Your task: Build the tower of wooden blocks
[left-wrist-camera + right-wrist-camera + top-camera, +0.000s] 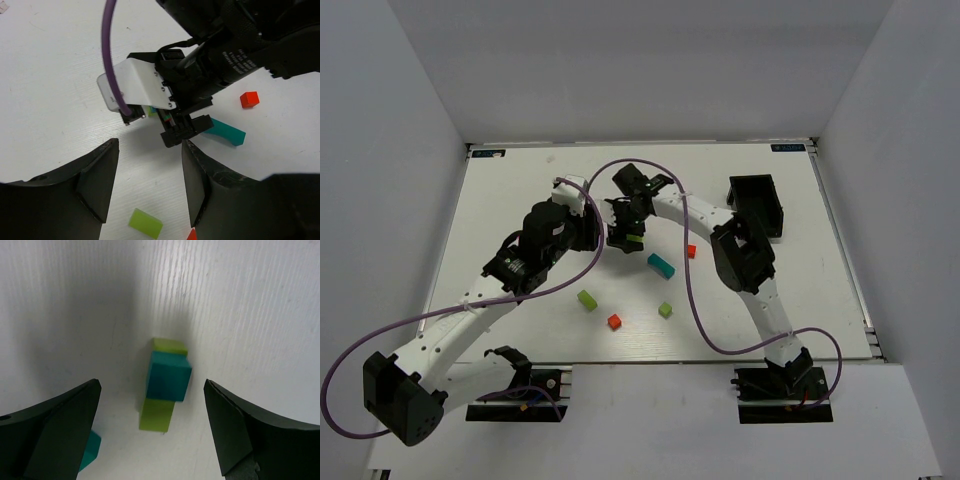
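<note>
Teal wooden cube sits on a lime-green wooden bar, mid white table. Right gripper hangs over this stack, fingers spread, touching nothing. Left gripper at stack's 9 o'clock, spread, empty. Longer teal wooden bar lies loose at stack's 4 o'clock.

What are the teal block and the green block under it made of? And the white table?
The small teal block and the lime-green block under it look like painted wood: flat matte colour, crisp square edges. The white tabletop shows fine streaky lines, maybe painted board; I cannot tell.
</note>
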Motion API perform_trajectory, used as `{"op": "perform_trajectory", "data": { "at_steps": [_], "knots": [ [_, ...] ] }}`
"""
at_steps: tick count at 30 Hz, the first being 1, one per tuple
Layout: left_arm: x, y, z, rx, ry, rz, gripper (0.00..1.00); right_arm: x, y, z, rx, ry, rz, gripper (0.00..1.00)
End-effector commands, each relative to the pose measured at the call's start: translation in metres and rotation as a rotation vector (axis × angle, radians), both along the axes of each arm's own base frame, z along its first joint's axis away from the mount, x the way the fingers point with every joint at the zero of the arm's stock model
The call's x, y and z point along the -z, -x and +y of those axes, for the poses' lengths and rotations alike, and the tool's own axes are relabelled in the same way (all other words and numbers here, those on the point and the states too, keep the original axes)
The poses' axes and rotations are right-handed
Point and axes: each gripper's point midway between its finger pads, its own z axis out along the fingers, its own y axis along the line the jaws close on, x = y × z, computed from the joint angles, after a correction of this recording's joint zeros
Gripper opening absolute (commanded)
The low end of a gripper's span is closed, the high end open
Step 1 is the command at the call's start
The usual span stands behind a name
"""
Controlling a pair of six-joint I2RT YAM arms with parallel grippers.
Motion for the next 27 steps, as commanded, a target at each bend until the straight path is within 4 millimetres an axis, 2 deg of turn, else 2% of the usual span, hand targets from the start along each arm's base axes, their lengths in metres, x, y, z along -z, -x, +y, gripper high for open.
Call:
{"op": "perform_trajectory", "data": {
  "at_steps": [1, 2, 3, 6, 11, 12, 13, 14, 16, 17, 18, 19, 20, 22, 23, 24, 25, 26, 27],
  "knots": [
    [-0.015, 0.001, 0.005, -0.015, 0.021, -0.047, 0.64, -0.044, -0.005, -0.007, 0.040, -0.079, -0.054, 0.90],
    [-0.015, 0.001, 0.005, -0.015, 0.021, -0.047, 0.64, -0.045, -0.008, -0.009, 0.051, -0.087, -0.065, 0.90],
    [-0.015, 0.001, 0.005, -0.015, 0.021, -0.047, 0.64, -0.045, -0.001, -0.017, 0.058, -0.081, -0.058, 0.90],
    [-0.011, 0.001, 0.007, -0.024, 0.013, -0.041, 0.64, -0.049, -0.006, -0.023, 0.095, -0.099, -0.085, 0.90],
    [-0.011, -0.001, 0.011, -0.042, 0.007, -0.045, 0.64, -0.041, -0.005, -0.045, 0.156, -0.075, -0.074, 0.90],
    [-0.011, -0.001, 0.011, -0.042, 0.007, -0.045, 0.64, -0.060, -0.010, -0.049, 0.185, -0.107, -0.108, 0.90],
    [-0.011, -0.001, 0.011, -0.042, 0.007, -0.045, 0.64, -0.044, -0.002, -0.061, 0.204, -0.073, -0.087, 0.90],
    [-0.011, -0.001, 0.011, -0.042, 0.007, -0.045, 0.64, -0.051, -0.013, -0.062, 0.229, -0.108, -0.132, 0.90],
    [-0.014, 0.000, 0.011, -0.042, 0.012, -0.053, 0.64, -0.057, -0.011, -0.084, 0.337, -0.100, -0.156, 0.90],
    [-0.014, 0.001, 0.010, -0.034, 0.015, -0.051, 0.63, -0.066, -0.019, -0.086, 0.371, -0.121, -0.198, 0.90],
    [-0.014, 0.001, 0.010, -0.034, 0.015, -0.051, 0.63, -0.076, -0.021, -0.100, 0.457, -0.149, -0.189, 0.90],
    [-0.014, 0.002, 0.008, -0.022, 0.019, -0.048, 0.60, -0.071, -0.018, -0.107, 0.481, -0.142, -0.178, 0.90],
    [-0.010, 0.002, 0.008, -0.022, 0.014, -0.041, 0.58, -0.075, -0.016, -0.115, 0.500, -0.152, -0.173, 0.90],
    [-0.008, 0.005, 0.008, -0.014, 0.016, -0.039, 0.37, -0.080, -0.014, -0.127, 0.549, -0.168, -0.135, 0.90],
    [-0.008, 0.006, 0.006, 0.001, 0.012, -0.040, 0.26, -0.079, 0.001, -0.125, 0.522, -0.176, -0.060, 0.87],
    [-0.008, 0.005, 0.007, 0.006, 0.002, -0.044, 0.02, -0.082, 0.004, -0.125, 0.507, -0.183, -0.045, 0.76],
    [-0.008, 0.005, 0.007, 0.006, 0.002, -0.044, 0.00, -0.088, 0.009, -0.127, 0.491, -0.205, -0.021, 0.62],
    [-0.008, 0.006, 0.005, 0.014, 0.004, -0.043, 0.00, -0.085, 0.016, -0.130, 0.474, -0.192, 0.000, 0.28],
    [-0.004, 0.007, 0.006, 0.018, -0.008, -0.038, 0.00, -0.088, 0.020, -0.128, 0.453, -0.208, 0.013, 0.09]
  ]
}}
